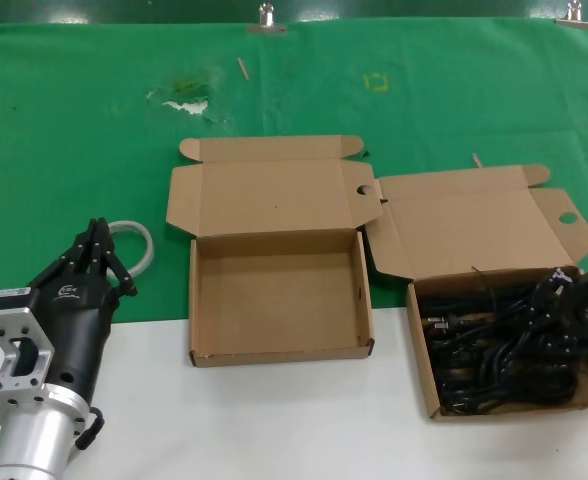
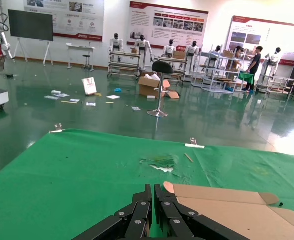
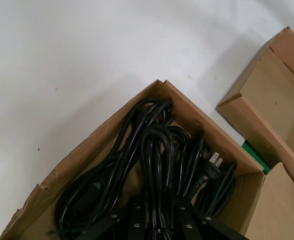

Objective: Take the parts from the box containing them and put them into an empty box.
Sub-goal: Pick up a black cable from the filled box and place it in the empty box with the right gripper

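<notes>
Power cords [image 1: 504, 340] heaped in right-hand box [image 1: 426, 385]; right claw [image 3: 157, 222] low over heap, grip unclear. Best pinched at one bundle's tie. Left claw [image 1: 102, 250] closed, empty, parked left.

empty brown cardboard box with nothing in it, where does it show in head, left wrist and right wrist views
Head view: the empty brown cardboard box sits mid-table, lid open, left of the box holding black power cords.
Left wrist view: only its open lid shows, low and right, beyond the left pincer.
Right wrist view: its corner shows at the right edge, past the cord box.
Shared landmark: the green cloth.
</notes>
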